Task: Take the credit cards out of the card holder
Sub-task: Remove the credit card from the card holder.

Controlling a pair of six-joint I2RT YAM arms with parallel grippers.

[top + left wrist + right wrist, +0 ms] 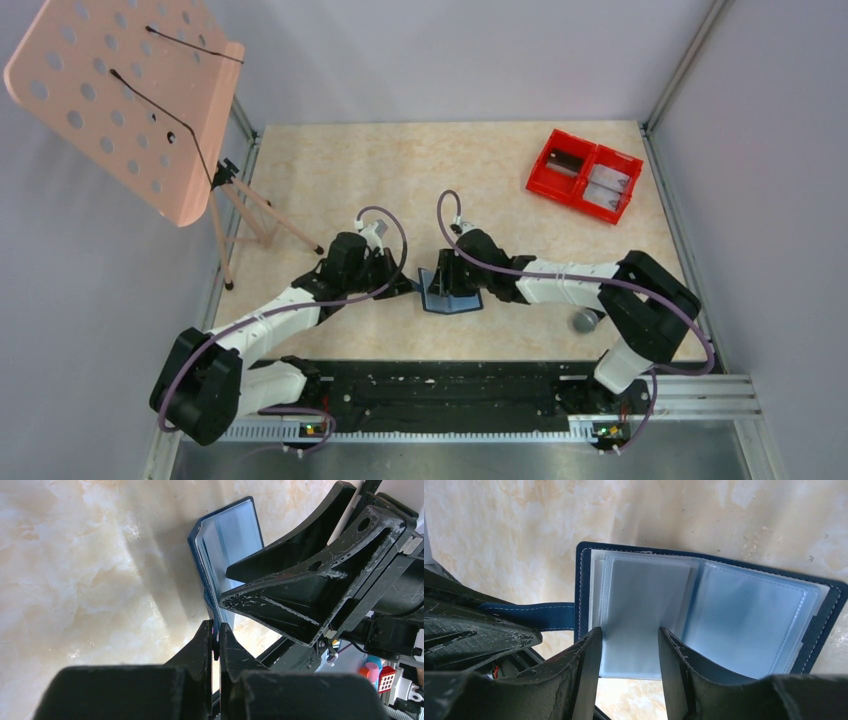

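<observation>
A navy card holder [452, 296] lies partly open in the middle of the marble-patterned tabletop [330, 170], between the two arms, its pale blue clear sleeves [644, 595] facing up. No card can be made out inside the sleeves.

The left pincer [216, 645] is clenched on the holder's closing strap [531, 616], apparently to pin it so the wallet cannot slide or fold shut. The right pincer [630, 632] is partly closed, with a finger on either side of the left sleeve page, seemingly probing for a card.

Far right at the back, a red bin [596, 147] holds flat dark and pale pieces, probably credit cards [608, 186]. A grey ball [585, 321] sits beside the right arm.
</observation>
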